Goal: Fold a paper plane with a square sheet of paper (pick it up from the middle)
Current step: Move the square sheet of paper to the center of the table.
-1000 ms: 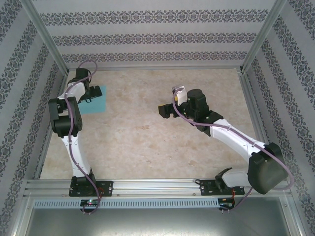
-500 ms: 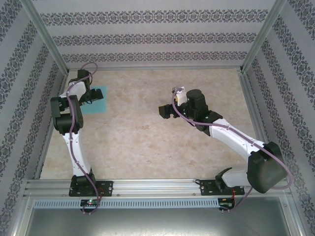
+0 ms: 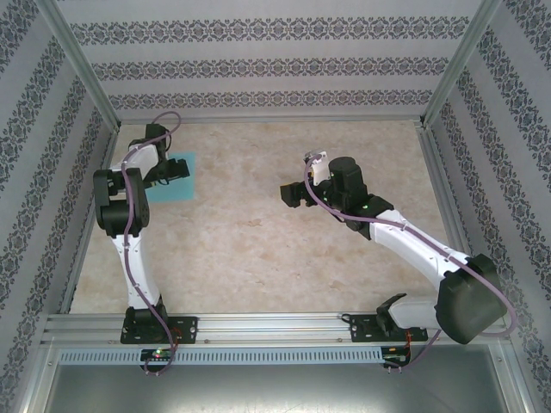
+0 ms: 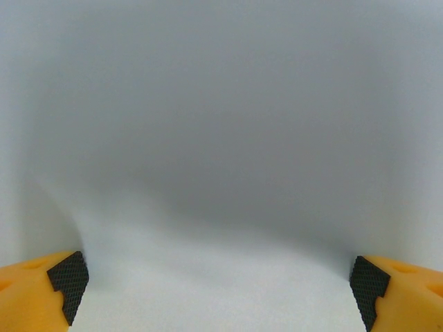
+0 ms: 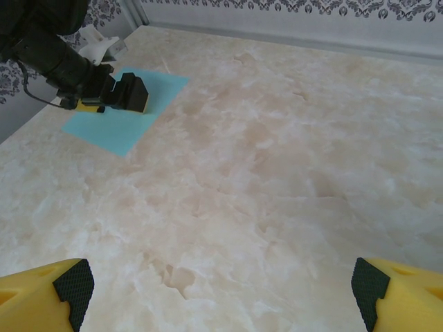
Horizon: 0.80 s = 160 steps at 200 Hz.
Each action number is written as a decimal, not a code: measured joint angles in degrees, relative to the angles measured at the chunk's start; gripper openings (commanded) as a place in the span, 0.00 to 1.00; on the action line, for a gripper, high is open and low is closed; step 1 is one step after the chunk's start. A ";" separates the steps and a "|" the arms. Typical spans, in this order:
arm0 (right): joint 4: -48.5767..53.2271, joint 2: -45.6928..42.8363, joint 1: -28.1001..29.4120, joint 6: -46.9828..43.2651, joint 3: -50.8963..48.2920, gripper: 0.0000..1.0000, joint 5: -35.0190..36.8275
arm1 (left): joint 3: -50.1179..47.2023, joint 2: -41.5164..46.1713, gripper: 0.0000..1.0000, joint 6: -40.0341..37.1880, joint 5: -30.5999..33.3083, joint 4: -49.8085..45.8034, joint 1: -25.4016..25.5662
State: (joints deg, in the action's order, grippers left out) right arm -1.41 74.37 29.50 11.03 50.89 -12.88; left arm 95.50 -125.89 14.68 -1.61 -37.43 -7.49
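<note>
The opening pickup is judged to be in hand. The square sheet of paper point(image 3: 182, 186) lies flat and unfolded directly beneath the left gripper point(image 3: 172, 168), whose jaws are spread wide just over its middle; contact cannot be told. A closing pinch there is called for next. The left arm is stretched forward, with the wrist bent down. The right gripper point(image 3: 288, 194) is likewise spread and empty, and is held well apart from the sheet.

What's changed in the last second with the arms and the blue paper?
The left gripper slid a little rightward across the square sheet of paper, jaws open, nothing gripped. The sheet seems to have shifted slightly right with it. The right gripper stayed open and nearly still above the table.
</note>
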 measured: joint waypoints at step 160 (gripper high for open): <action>5.14 -3.52 -0.02 -0.48 -2.69 0.98 1.33 | -15.54 10.71 1.00 11.02 -2.67 1.18 8.70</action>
State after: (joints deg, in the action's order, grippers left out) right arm 3.73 70.85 29.47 10.55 48.21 -11.55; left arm 79.96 -115.18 25.69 -4.27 -36.25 1.21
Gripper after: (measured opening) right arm 0.976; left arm 0.999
